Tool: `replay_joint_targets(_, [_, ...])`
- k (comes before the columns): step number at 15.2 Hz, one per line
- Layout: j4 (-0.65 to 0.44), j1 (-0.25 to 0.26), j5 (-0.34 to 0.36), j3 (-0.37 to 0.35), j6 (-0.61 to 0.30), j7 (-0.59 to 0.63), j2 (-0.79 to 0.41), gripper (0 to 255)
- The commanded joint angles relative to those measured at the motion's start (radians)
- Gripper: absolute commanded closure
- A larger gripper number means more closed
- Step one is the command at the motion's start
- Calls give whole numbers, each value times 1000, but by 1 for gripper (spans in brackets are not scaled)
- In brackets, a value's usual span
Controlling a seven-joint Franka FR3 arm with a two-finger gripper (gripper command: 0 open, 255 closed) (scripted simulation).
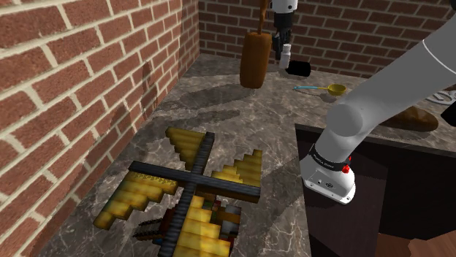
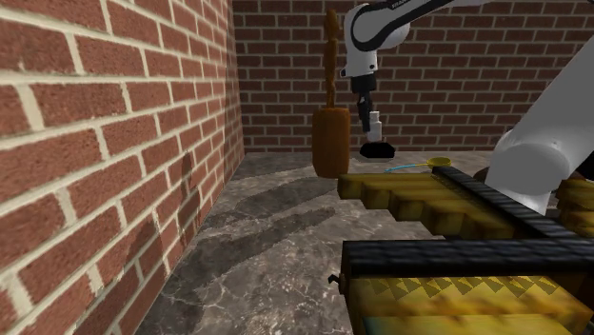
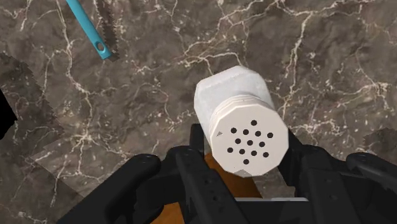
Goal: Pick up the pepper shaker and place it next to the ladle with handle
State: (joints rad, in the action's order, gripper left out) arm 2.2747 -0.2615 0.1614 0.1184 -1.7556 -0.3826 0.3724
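A tall brown object [image 1: 254, 60] is standing at the far end of the marble worktop [image 1: 219, 109]. Just right, the pincer [image 1: 281, 50] is gripping the white pepper shaker [image 1: 286, 55] above the worktop. The blue-handled yellow ladle [image 1: 326, 89] is lying farther right.

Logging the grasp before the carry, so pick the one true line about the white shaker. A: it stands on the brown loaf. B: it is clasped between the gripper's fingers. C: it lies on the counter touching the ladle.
B: in the wrist view the white shaker sits clasped between the two black fingers of the gripper, its holed cap facing the camera, apart from the blue-handled ladle.
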Motion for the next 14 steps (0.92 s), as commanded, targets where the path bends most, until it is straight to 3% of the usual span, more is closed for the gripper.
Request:
replay_joint_targets(1, [-7,-21,19,32,-2,-46,-3,255])
replay_joint_targets(14, [-147,-145,92,254,-60,-366,-144,255])
